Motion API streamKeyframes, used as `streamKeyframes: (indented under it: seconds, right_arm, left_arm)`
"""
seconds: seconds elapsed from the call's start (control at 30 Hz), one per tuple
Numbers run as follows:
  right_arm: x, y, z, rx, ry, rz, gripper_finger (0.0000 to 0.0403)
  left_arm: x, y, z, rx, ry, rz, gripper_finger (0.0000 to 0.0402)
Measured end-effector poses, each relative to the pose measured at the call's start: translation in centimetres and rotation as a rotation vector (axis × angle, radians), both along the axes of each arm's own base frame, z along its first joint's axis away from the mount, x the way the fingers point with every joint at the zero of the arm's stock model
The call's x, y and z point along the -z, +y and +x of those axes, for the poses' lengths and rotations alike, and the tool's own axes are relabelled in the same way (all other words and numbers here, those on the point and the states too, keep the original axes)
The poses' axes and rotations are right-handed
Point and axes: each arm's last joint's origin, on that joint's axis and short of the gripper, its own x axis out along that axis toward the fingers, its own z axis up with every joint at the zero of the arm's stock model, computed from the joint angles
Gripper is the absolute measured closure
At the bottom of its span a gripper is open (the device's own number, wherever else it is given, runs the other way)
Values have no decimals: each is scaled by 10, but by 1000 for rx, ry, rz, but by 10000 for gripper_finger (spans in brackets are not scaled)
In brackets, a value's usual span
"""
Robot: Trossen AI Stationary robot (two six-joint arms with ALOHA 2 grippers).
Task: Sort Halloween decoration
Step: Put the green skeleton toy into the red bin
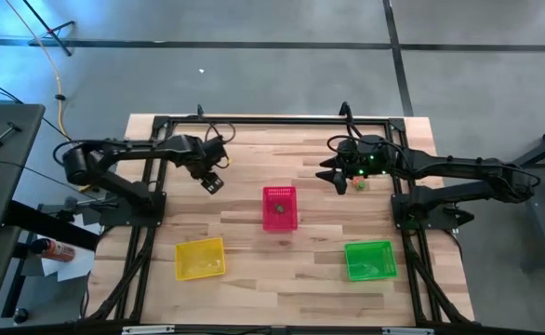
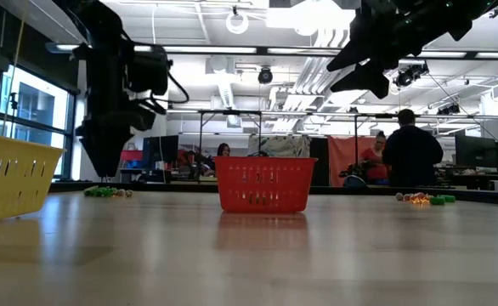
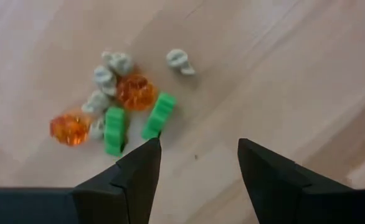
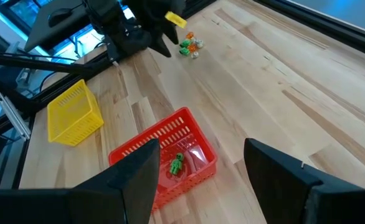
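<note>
A small heap of orange, green and yellowish trinkets (image 3: 123, 102) lies on the table under my left gripper (image 3: 198, 149), which is open and hovers just above it, touching nothing. The same heap shows in the low view (image 2: 104, 192) and the right wrist view (image 4: 190, 45). A second small group of trinkets (image 1: 359, 184) (image 2: 419, 199) lies near my right gripper (image 1: 333, 173), which is open and raised high over the table (image 4: 198, 168). One green trinket (image 4: 176, 163) lies inside the red basket (image 4: 192, 127).
Three mesh baskets stand on the wooden table: the red one (image 1: 280, 193) in the middle, the yellow one (image 1: 201, 258) near the front left, the green one (image 1: 370, 260) near the front right. Bare wood lies between them. People stand in the room behind (image 2: 410, 153).
</note>
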Motion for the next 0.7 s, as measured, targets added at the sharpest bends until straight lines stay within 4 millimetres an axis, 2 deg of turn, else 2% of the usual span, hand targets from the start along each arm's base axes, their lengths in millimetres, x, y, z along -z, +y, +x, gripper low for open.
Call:
streamKeyframes:
  seconds: [0.13,0.47,0.57,0.7]
  right_arm:
    - [0,0,0,11,-1,10,177]
    - [0,-2,0,78,4,-2,177]
    - [0,-2,0,86,2,10,177]
    - [0,-3,-1,110,3,2,177]
  left_arm:
    - [11,3,3,53,74,31,199]
    - [33,9,8,145,165,-16,204]
    - [34,9,8,174,166,-18,222]
    - [34,9,8,187,160,-23,272]
